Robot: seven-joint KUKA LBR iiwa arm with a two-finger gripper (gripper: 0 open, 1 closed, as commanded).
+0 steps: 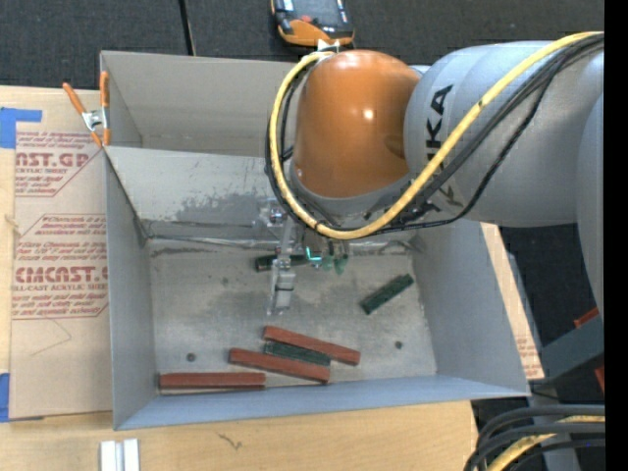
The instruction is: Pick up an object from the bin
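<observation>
While the grey arm [510,135] reaches in from the right, bent down over the middle of the bin [177,96], its rounded orange cover [353,126] faces the camera and a yellow cable [287,96] loops round that cover. Below the cover the gripper [282,297] hangs straight down over the bin's floor, a little left of centre. Whether it is released or clenched cannot be told from this angle.

The bin stands on the desk [324,440] and holds six slim pieces, all on its floor.

Three are reddish-brown. The upper reddish-brown bar [329,349] and the lower reddish-brown bar [265,361] lie side by side near the front, just below the gripper. A dark green bar [306,357] is wedged between them, touching both. The third reddish-brown bar [211,382] lies apart in the front left corner, along the front wall.

Three are dark green: the wedged bar, one partly hidden behind the gripper, and a short dark green block [387,293], which lies tilted on its own to the right of the gripper, near the right wall.
</observation>
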